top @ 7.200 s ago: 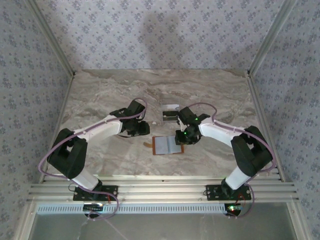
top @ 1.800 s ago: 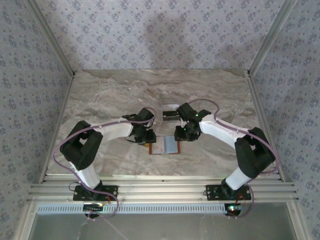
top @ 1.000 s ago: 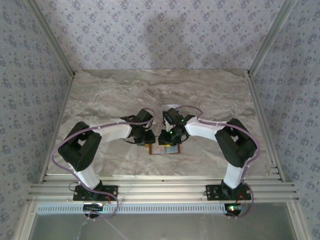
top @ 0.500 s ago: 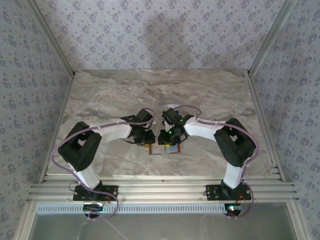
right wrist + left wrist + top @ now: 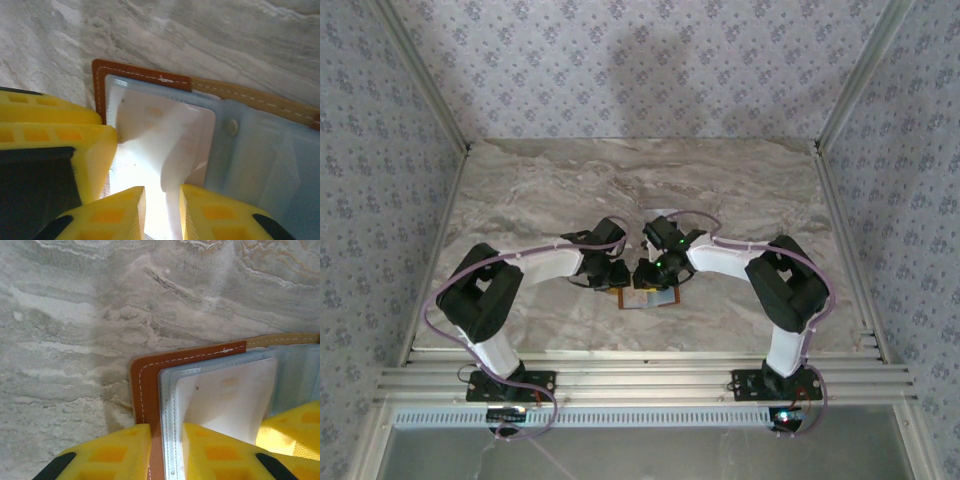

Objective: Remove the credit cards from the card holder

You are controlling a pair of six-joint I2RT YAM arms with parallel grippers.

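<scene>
Overhead, both my arms crowded the tan-brown stitched leather card holder mid-desk, with bare veined marble all round. The wrist cams told more. My left gripper was nearly closed, its fingers at the holder's leather edge. My right gripper was pinched narrow on the pale, flat credit card beside cloudy plastic sleeves.

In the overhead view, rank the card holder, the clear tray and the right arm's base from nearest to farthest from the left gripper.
1. Card holder: right at the left gripper, its edge between the jaws.
2. Clear tray: farther back, up and to the right.
3. Right arm's base: farthest, bottom right of the view.
</scene>
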